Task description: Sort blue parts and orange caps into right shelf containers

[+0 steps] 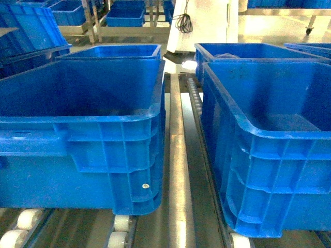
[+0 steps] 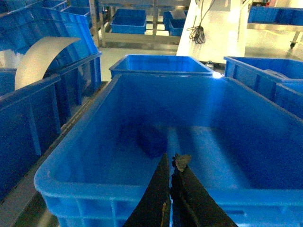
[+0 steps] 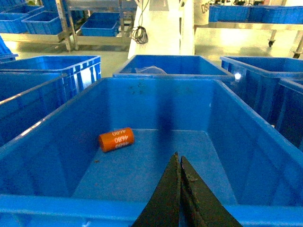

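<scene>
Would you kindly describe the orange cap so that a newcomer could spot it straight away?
In the right wrist view, find the big blue crate directly under the right gripper. On its floor, left of centre, lies the orange cap, a short cylinder on its side. It is the only orange thing among all the blue, and it carries dark marks.

Bright-blue crates [image 1: 103, 150] are seen; an orange cap [image 3: 116, 139] has dark marks; black gripper fingers [image 3: 168, 198] are shown.
</scene>
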### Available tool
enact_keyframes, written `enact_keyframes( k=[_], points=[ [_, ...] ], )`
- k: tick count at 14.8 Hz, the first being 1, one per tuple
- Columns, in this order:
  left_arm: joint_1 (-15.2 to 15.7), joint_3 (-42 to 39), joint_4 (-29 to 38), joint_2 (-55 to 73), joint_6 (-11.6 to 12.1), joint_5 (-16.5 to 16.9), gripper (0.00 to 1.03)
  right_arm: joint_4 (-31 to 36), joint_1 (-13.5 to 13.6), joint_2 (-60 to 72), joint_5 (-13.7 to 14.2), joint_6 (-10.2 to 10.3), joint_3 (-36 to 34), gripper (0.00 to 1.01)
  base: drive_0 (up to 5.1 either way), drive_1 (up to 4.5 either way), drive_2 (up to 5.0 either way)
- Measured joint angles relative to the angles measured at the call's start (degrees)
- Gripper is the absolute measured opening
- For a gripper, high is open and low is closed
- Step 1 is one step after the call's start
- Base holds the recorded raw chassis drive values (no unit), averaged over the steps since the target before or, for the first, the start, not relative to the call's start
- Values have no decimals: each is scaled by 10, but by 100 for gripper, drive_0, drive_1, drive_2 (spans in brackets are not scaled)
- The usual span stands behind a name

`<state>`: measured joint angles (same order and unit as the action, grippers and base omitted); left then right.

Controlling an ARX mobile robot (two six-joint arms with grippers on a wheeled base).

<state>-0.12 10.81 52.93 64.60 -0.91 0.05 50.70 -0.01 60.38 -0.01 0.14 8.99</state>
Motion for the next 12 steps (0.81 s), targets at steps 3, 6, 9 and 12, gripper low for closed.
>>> enact_keyframes(
  k=[3, 6, 9, 12],
  points=[
    [1, -43, -41, -86, 0, -1, 2, -33, 0, -80, 0, 0, -40, 1, 0, 0, 0],
    [1, -94, -112, -212, 0, -1, 2, -126, 0, -210, 0, 0, -82, 1, 0, 0, 0],
    [1, -99, -179, -286, 1, -1, 2, -191, 0, -282, 0, 0, -82, 1, 0, 0, 0],
    [1, -99, -242, -354, 1, -1, 2, -248, 0, -341, 0, 0, -82, 1, 0, 0, 0]
  ],
)
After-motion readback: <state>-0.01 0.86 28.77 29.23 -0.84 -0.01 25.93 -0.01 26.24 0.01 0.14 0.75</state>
